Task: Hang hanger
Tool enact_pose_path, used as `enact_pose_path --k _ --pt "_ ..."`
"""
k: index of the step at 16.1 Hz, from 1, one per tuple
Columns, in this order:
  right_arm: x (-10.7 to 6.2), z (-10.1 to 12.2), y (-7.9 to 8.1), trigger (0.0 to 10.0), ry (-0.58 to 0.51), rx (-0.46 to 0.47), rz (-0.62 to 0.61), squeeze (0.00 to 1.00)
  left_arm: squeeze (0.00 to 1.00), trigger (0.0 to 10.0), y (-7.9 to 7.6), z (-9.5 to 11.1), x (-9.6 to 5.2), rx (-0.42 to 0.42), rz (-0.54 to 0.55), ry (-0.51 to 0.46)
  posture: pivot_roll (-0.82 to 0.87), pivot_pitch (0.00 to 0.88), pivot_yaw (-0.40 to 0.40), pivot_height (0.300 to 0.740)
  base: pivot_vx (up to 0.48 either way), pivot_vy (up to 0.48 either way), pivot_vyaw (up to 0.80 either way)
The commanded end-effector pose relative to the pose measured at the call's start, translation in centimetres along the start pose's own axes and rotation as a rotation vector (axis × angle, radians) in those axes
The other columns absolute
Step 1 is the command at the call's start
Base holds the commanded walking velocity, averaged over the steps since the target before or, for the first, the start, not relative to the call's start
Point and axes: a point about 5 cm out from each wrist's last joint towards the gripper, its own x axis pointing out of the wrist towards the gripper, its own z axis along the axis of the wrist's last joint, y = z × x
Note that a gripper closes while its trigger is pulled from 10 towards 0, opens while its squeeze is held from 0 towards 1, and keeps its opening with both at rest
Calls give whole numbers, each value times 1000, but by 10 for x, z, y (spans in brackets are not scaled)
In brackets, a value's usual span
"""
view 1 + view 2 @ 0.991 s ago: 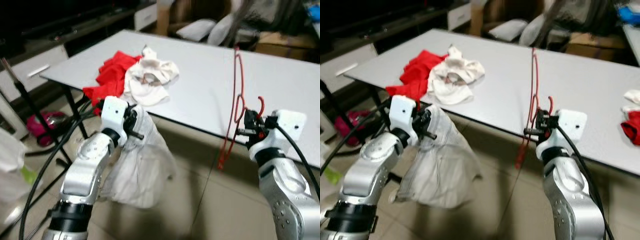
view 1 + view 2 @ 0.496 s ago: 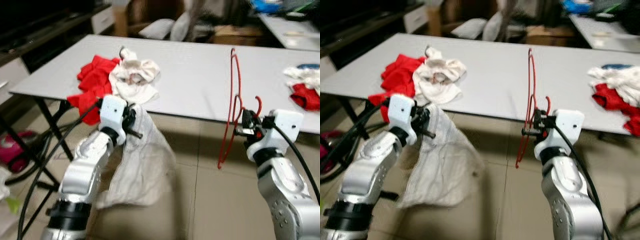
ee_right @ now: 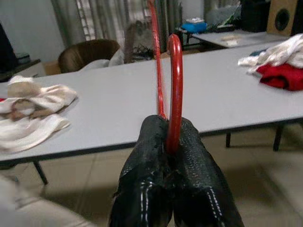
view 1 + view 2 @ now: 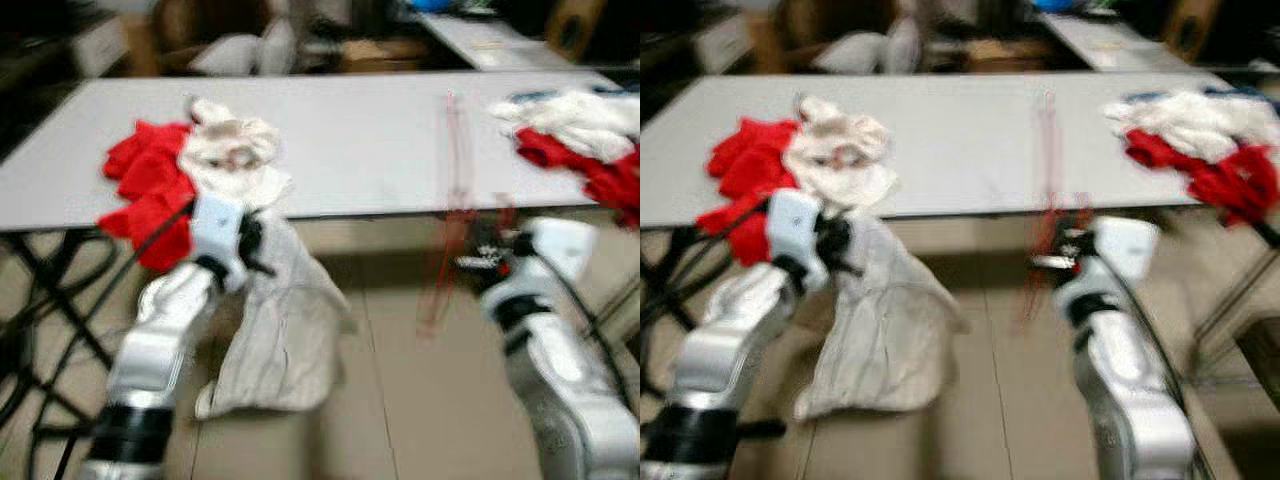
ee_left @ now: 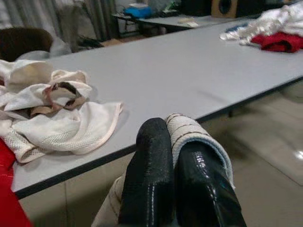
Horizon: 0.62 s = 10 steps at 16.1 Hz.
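Robot arms are both full, and the head views are blurry. The right gripper (image 3: pixel 173 142) has its two black fingers squeezed tight on the thin red wire hanger (image 3: pixel 175 85). The hanger stands almost straight up, just in front of the long white table (image 4: pixel 350 140). Its hook pokes out beside the fingers, near the table's front edge.

The left gripper (image 5: pixel 173 142) is pinched closed too. It holds the pale white cloth garment (image 4: pixel 285 330) by a striped hem. The garment droops down toward the tan tiled floor (image 4: pixel 400 400), in front of the table and below its edge.

On the table's left end lies a pile of red and cream clothes (image 4: pixel 190 165). On its right end lies another heap of white and red clothes (image 4: pixel 580 140).

I think the robot is at the carrying step. It has the hanger and a garment, but I can see no rail or hook to hang anything on. So the hanging looks not yet done.

Next, it likely needs to find a place to hang the hanger. It should keep the hanger upright so the hook stays free. It should also lift the garment so it does not drag on the floor.
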Motion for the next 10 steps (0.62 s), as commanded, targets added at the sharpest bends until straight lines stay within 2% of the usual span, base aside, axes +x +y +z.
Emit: enact_pose_path --k 1,5,10 --pt "0 1 -5 10000 10 -16 -2 0 0 10000 -7 16 4 -1 -29 -75 -36 0 35 740 0 0 0" --pt "0 -1 -2 10000 22 -59 52 0 0 10000 -2 23 6 -40 -3 -133 -38 0 32 740 0 0 0" --pt "3 2 -2 10000 14 -76 68 0 0 10000 2 27 8 -63 20 -146 -38 0 28 740 310 0 0"
